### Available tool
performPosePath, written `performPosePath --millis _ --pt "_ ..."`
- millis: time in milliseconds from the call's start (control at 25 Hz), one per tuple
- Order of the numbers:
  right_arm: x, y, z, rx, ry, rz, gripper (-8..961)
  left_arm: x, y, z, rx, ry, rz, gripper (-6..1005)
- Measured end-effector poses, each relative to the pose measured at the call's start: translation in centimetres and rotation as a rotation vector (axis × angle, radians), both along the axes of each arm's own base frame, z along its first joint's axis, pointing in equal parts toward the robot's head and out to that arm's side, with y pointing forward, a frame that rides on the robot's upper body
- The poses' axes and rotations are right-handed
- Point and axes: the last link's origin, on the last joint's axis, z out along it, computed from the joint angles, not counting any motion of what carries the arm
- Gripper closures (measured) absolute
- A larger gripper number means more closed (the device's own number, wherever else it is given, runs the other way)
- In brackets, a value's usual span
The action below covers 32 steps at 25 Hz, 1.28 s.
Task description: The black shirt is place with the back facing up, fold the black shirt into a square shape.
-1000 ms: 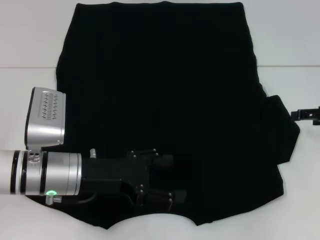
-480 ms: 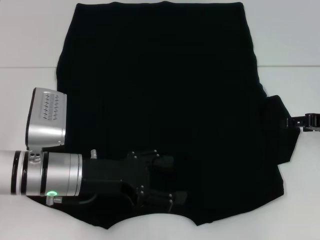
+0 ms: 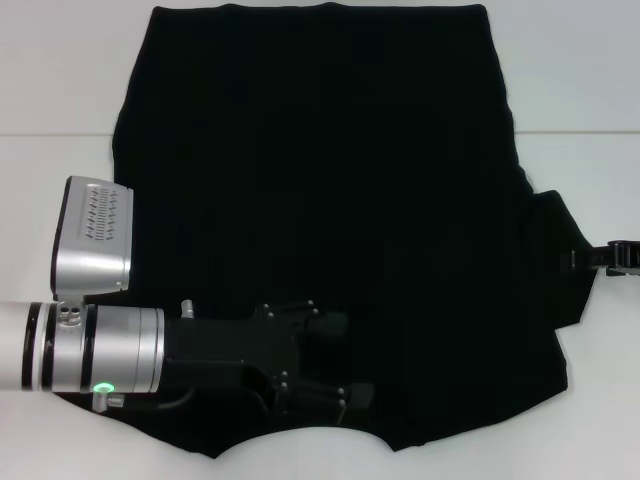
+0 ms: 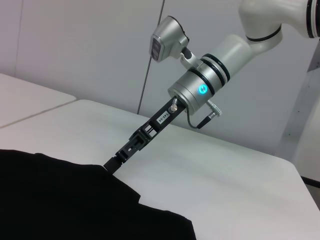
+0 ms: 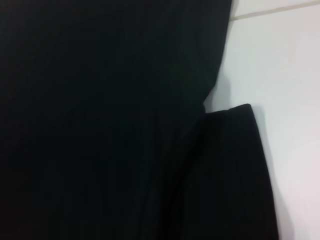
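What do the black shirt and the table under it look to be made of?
Black shirt: soft matte cloth, probably knit cotton; it lies limp, with faint ribbed lines and a folded sleeve edge. Table: smooth white hard surface, perhaps laminate, with a seam line and a slight sheen.

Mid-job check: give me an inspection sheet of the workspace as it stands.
Surface: white table, a seam line across it.
Job's things: black shirt spread flat, right sleeve sticking out; a fold seen there.
Clutter: nothing seen.
Grippers: left gripper over the shirt's near edge; right gripper at the right sleeve's edge.
Cables: short cable looped at the right wrist.
Surroundings: pale wall panels behind the table.
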Motion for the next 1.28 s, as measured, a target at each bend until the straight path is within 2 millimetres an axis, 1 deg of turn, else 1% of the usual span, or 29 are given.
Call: performPosePath --millis 440,680,1000,1200,1280 --pt "-0.4 0.4 -1.0 0.018 -0.014 0.01 209 0.0 0.0 0.1 0.002 -0.002 0.004 37" --pt "-0.3 0.4 -1.1 0.019 -0.017 0.007 438 0.0 0.1 0.1 0.004 -0.002 0.005 37" --pt "-0.2 0.4 -1.1 0.026 -0.022 0.005 688 -0.1 0.2 0.1 0.01 0.003 0.011 37" --pt "0.1 0.5 -0.9 0.044 -0.027 -0.001 920 -0.1 0.2 0.0 0.01 -0.001 0.014 37" --pt "0.2 0.6 -0.6 0.064 -0.027 -0.007 931 -0.1 0.2 0.0 0.01 -0.002 0.015 37"
